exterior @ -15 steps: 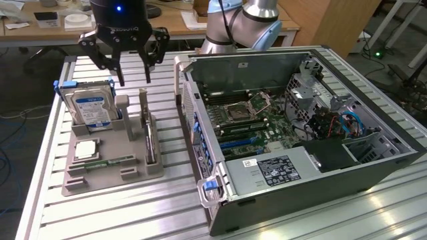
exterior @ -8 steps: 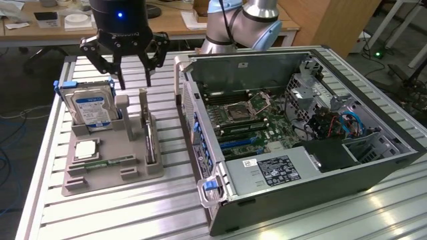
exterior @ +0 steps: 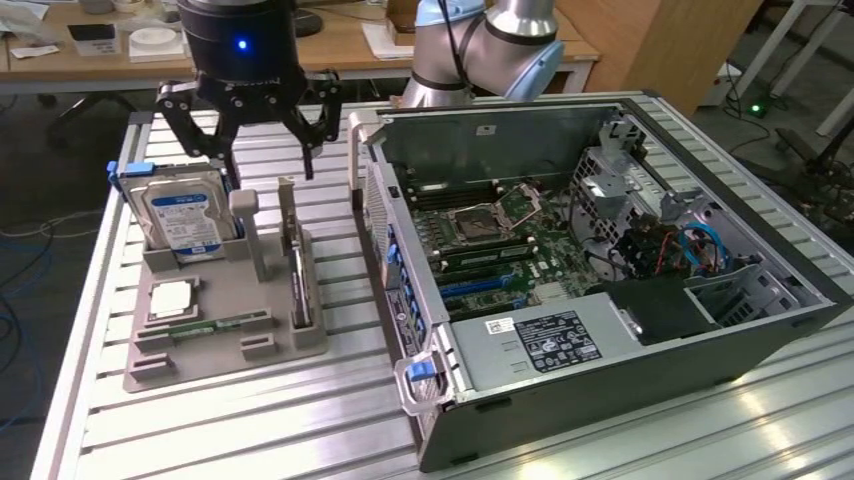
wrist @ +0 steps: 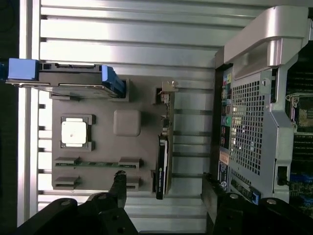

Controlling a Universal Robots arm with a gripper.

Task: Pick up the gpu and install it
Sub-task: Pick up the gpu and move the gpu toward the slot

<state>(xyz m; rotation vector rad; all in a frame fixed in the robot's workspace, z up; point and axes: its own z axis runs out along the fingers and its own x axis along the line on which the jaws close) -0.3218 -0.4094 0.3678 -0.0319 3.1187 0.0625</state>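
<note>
The gpu [exterior: 299, 272], a thin green card with a silver end bracket, stands on edge in a slot of the grey holder tray [exterior: 227, 345] at the exterior view's left. My gripper [exterior: 271, 160] hangs above the tray's far end, a little above the card, its black fingers spread wide with nothing between them. From the wrist camera the gpu [wrist: 164, 147] is seen edge-on, lying roughly in line with the gap between the two fingertips [wrist: 119, 177]. The open computer case [exterior: 534, 130] lies on its side next to the tray, with its motherboard [exterior: 514, 250] exposed.
A silver hard drive [exterior: 187, 215] with a blue label stands upright in the tray beside the gpu. A square chip [exterior: 174, 298] lies flat in it and a narrow memory stick [exterior: 220, 325] stands on edge. The case's rear panel [wrist: 249, 112] is close to the gpu. Slatted aluminium table [exterior: 240, 430] underneath.
</note>
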